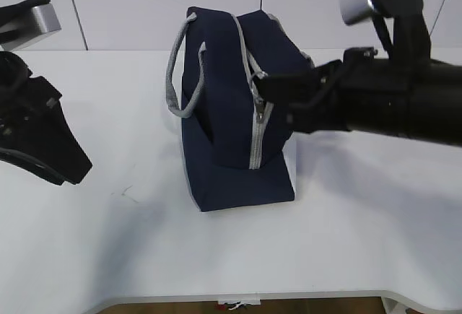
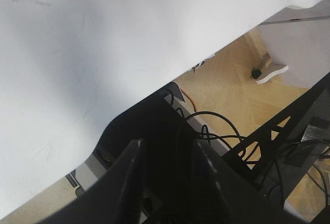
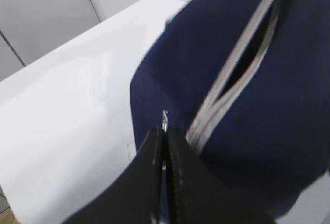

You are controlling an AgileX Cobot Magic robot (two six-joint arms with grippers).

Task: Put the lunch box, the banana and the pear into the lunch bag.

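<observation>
Because the right fingers (image 3: 164, 147) pinch shut at the lunch bag (image 1: 231, 112) zipper (image 3: 234, 74), we risk tipping it; left fingers (image 2: 165, 172) part-open, empty.

Colours as I see them. Lunch bag (image 1: 231, 148): navy-blue fabric, plain, no print. Zipper (image 1: 257, 130): light grey tape running over the top and down the near face. Handles (image 1: 177, 83): grey webbing with a fine ribbed look. Thin white strip at the bag's lower side edge (image 1: 290, 162). Table (image 1: 144, 242): plain white, a few faint dark scuff marks toward its left edge. Both arms read matte black; each carries a silver-grey block near the top. Left gripper (image 2: 165, 183): black. Right gripper (image 3: 164, 172): black fingers. Floor past the table's edge (image 2: 232, 90): tan wood grain, black cables lying on it. Wall behind: pale grey panels, dark seams.
</observation>
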